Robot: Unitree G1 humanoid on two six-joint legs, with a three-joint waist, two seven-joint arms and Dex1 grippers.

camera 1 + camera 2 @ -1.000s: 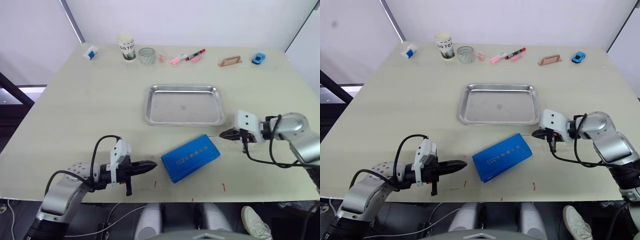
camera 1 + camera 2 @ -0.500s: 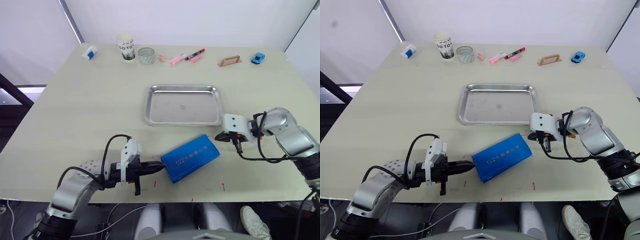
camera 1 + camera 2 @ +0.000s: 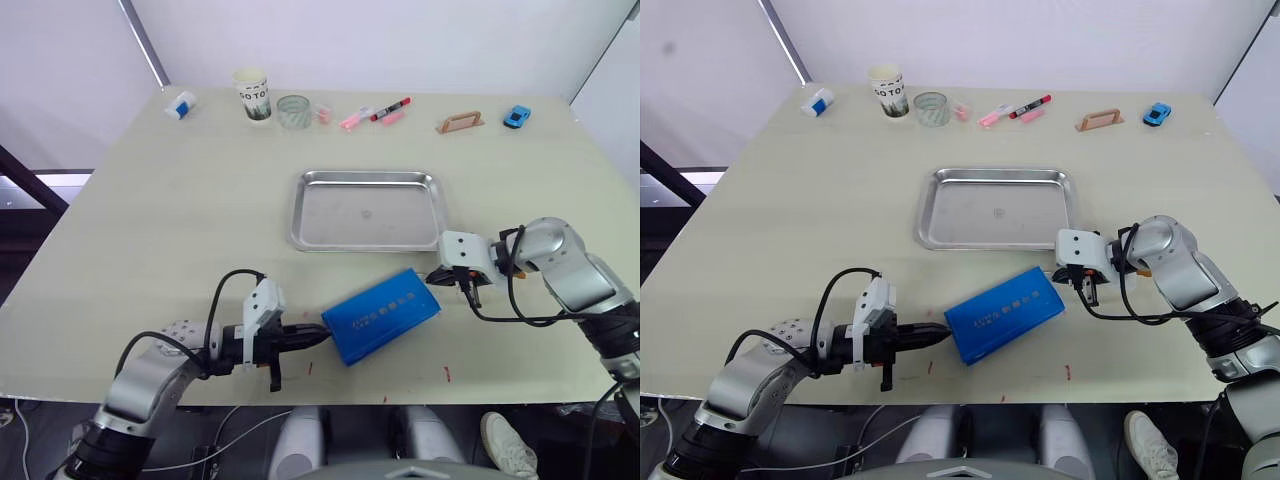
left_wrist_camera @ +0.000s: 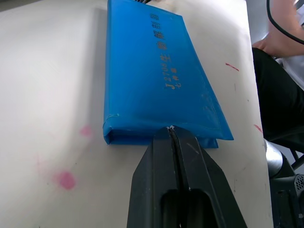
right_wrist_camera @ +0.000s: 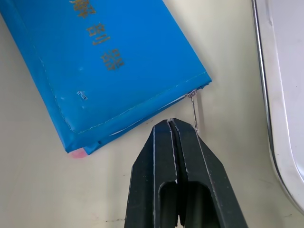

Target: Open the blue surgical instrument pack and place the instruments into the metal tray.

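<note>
The blue surgical instrument pack (image 3: 381, 315) lay closed on the surface (image 3: 180, 220), lower centre of the frame, just below the metal tray (image 3: 368, 209). The left pincer (image 4: 172, 130), fingers pressed together, touched its lower-left edge. The right pincer (image 5: 170, 122), also closed, sat just beside its right corner, near the zip pull (image 5: 194, 113).

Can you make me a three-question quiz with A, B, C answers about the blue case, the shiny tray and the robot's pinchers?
1. Where does the blue surgical instrument pack lie?
A. in the tray
B. on the table, nearer the robot than the tray
C. by the cup

2. What is in the metal tray?
A. nothing
B. scissors
C. pens

3. How is the left gripper?
A. wide open
B. holding a pen
C. shut

Answers: 1 B, it lies between the grippers. 2 A, bare steel. 3 C, fingers pressed together at the pack's edge.
</note>
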